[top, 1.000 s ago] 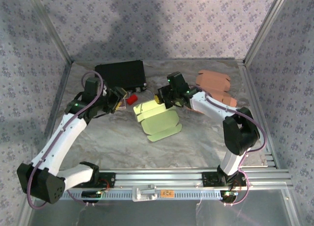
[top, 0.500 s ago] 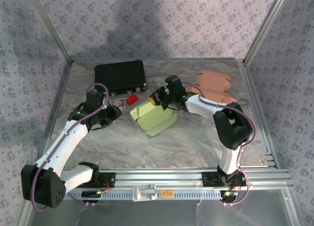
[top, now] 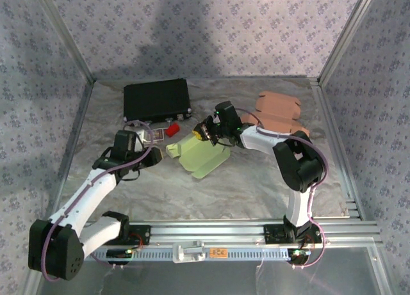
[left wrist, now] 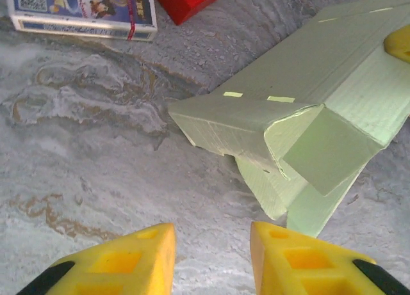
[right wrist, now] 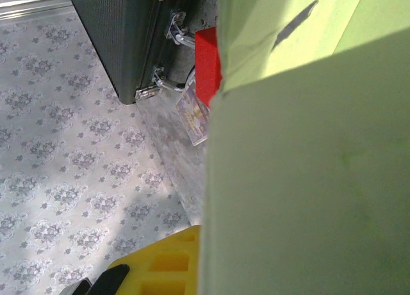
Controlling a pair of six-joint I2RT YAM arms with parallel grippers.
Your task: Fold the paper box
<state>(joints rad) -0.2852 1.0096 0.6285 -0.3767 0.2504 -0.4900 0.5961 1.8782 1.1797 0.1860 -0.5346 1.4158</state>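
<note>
The light green paper box lies partly folded on the table's middle, one panel raised. In the left wrist view the paper box shows a folded corner flap. My right gripper is shut on the box's far edge. The right wrist view has the green panel standing against one yellow finger, with the other finger hidden behind it. My left gripper hovers low just left of the box. Seen from its wrist, the left gripper is open over bare table, the box edge just ahead.
A black case stands at the back left. A red block and a small card pack lie in front of it. Flat brown cardboard lies at the back right. Patterned walls close in both sides.
My left arm has swung toward the near side and down to the box's left end, its jaws narrower than before. The right gripper has drawn the box slightly left and folded it tighter.
</note>
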